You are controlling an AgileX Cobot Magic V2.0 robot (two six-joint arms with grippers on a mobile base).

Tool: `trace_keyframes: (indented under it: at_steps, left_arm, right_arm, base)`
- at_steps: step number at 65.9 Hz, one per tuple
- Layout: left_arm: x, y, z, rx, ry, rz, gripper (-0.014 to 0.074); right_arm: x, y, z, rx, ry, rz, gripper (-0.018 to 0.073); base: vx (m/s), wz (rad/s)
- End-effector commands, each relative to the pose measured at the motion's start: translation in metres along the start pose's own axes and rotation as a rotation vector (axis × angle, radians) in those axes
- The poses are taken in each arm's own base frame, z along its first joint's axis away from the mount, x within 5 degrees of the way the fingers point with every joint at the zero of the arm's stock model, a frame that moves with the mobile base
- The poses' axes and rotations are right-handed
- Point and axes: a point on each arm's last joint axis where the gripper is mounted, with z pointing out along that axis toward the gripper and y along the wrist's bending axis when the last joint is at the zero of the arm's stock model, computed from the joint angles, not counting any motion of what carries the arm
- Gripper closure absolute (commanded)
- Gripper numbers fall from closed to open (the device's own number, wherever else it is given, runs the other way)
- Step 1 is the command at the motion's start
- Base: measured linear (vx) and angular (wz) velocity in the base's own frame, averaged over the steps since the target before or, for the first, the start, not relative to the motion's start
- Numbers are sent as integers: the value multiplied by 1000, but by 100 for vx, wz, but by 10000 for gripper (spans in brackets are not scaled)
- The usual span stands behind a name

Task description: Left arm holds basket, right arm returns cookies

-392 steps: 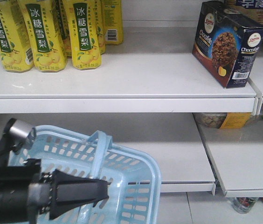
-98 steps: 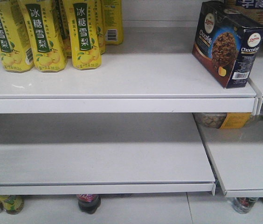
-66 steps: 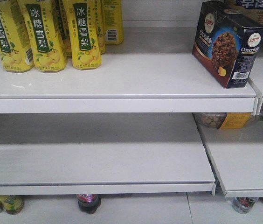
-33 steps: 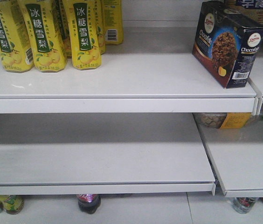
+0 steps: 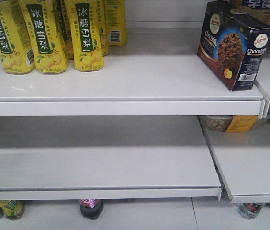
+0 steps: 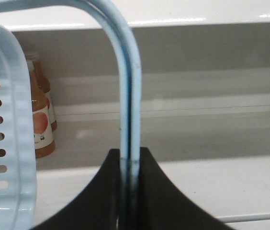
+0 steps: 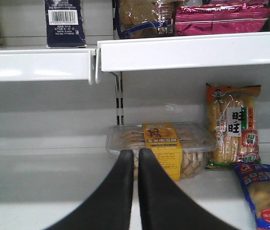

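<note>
The cookies [image 5: 232, 44], a dark navy box picturing a chocolate cookie, stand upright at the right end of the upper shelf [image 5: 125, 79]. The front view shows no arm and no basket. In the left wrist view my left gripper [image 6: 130, 151] is shut on the light blue basket's two thin hoop handles [image 6: 128, 72], and the basket's slotted wall [image 6: 10, 96] fills the left edge. In the right wrist view my right gripper [image 7: 136, 152] is shut with nothing in it, low in front of the lower shelf. The cookies' barcode side [image 7: 64, 21] shows up at the left.
Yellow drink bottles [image 5: 44, 36] stand at the upper shelf's left. A clear tub of biscuits with a yellow label [image 7: 161, 148] lies just beyond the right fingers, snack bags [image 7: 233, 124] to its right. Bottles stand on the floor [image 5: 91, 208]. An orange bottle [image 6: 41, 122] is behind the basket.
The basket and left arm, seen low in the front view 5.9 s ago, are out of it. Nothing has visibly moved over the last 1.5 s.
</note>
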Motion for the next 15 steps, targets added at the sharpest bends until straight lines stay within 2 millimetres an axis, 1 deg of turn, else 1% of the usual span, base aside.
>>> trace_keyframes:
  at_steps: [1, 15]
  left_arm:
    - [-21, -1, -5, 7, -157, 37, 600]
    - [-21, -1, -5, 7, -157, 37, 600]
  right_arm:
    - [0, 0, 0, -2, -61, -9, 565]
    - [0, 0, 0, -2, -61, -9, 565]
  base:
    - [0, 0]
    - [0, 0]
